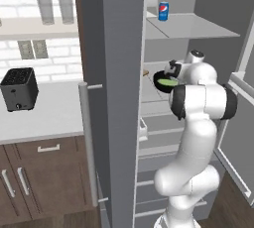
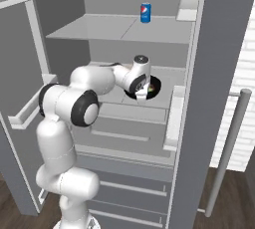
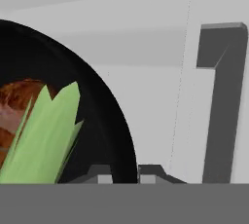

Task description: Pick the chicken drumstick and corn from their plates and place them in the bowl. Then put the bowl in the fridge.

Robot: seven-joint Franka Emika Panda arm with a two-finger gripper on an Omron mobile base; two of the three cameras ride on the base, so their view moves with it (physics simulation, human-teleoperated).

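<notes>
Inside the fridge [image 2: 209,73], the bowl [image 2: 154,87] was held just over the middle shelf [image 2: 164,76], holding the corn [image 3: 44,135] in front of the chicken drumstick [image 3: 17,101], while a soda can [image 2: 145,12] stood on the shelf above.

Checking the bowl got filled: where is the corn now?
The corn lies in the black bowl beside the chicken drumstick, over the middle fridge shelf, the claw at the bowl's rim.

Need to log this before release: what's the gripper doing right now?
Gripper: shut on the rim of the black bowl, corn and drumstick inside.
</notes>
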